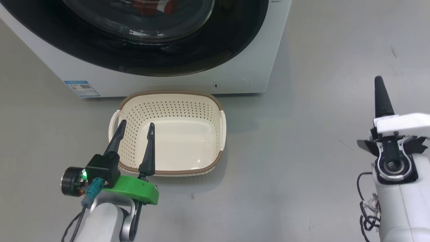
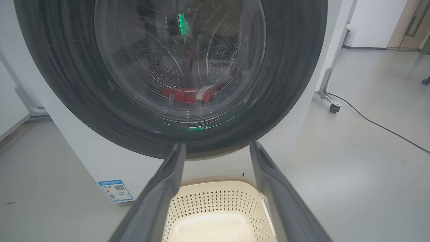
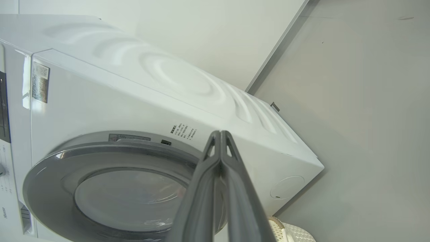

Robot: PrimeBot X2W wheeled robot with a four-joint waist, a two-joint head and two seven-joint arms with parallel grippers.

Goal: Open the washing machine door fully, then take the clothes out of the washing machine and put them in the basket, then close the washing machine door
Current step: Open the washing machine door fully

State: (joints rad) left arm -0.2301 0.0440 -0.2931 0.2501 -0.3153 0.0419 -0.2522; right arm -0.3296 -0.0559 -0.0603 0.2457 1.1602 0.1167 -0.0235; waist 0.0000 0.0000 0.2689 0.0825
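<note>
Standing far back, the washing machine (image 1: 188, 82) is showing its door (image 1: 100, 57) slightly ajar, the clothes (image 2: 188, 94) lying behind the glass. The basket (image 1: 171, 93) is sitting just in front. Left fingers (image 1: 150, 141) are hovering wide apart, empty, over the basket's left side; right fingers (image 1: 381, 97) are pressing together, empty, off to the right.

Slightly ajar at the front of a white washing machine (image 1: 235, 74): round door (image 1: 141, 40) with a wide glossy black rim and bulging clear glass. Behind the glass, low in the steel drum, a bundle of red and white clothes (image 2: 188, 95). On the grey floor (image 1: 302, 134) just before the machine, below the door: cream perforated basket (image 1: 168, 111), brown-rimmed, two side handles, upright and empty.
</note>
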